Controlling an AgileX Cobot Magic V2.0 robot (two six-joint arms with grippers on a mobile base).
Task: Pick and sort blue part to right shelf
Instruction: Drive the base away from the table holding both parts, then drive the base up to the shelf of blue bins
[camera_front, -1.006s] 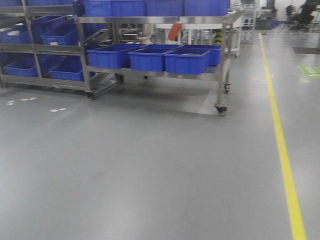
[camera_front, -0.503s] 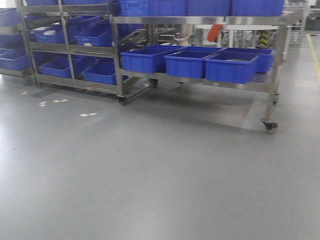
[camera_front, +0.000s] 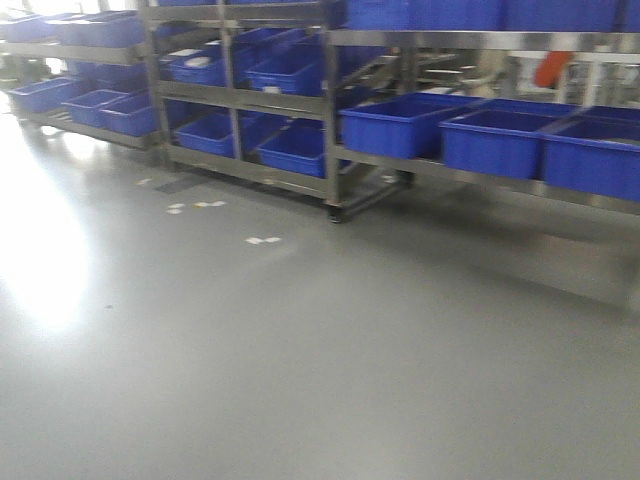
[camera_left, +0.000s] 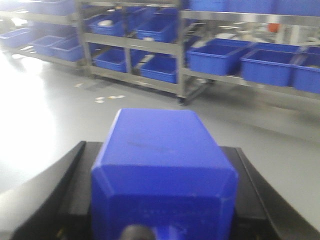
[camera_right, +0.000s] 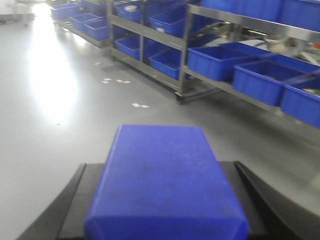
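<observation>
In the left wrist view a blue box-shaped part (camera_left: 157, 140) sits between the black fingers (camera_left: 75, 175) of my left gripper (camera_left: 162, 170), which is shut on it. In the right wrist view a second blue part (camera_right: 162, 175) sits the same way in my right gripper (camera_right: 162, 200), black fingers (camera_right: 75, 200) on both sides. The right shelf (camera_front: 480, 40), a steel rack with large blue bins (camera_front: 400, 125), stands at the far right of the front view, some way off across the floor. It also shows in the left wrist view (camera_left: 250, 17) and the right wrist view (camera_right: 250, 22).
A second steel rack (camera_front: 240, 100) with tilted blue bins stands left of the right shelf, and more bins (camera_front: 90, 105) lie further left. White floor marks (camera_front: 262, 240) lie before it. Grey floor with a bright glare patch (camera_front: 40, 260) fills the foreground.
The front view has swung left: the racks have slid to the right of the picture, the yellow floor line and the caster have left the view, and racks further left have come in.
</observation>
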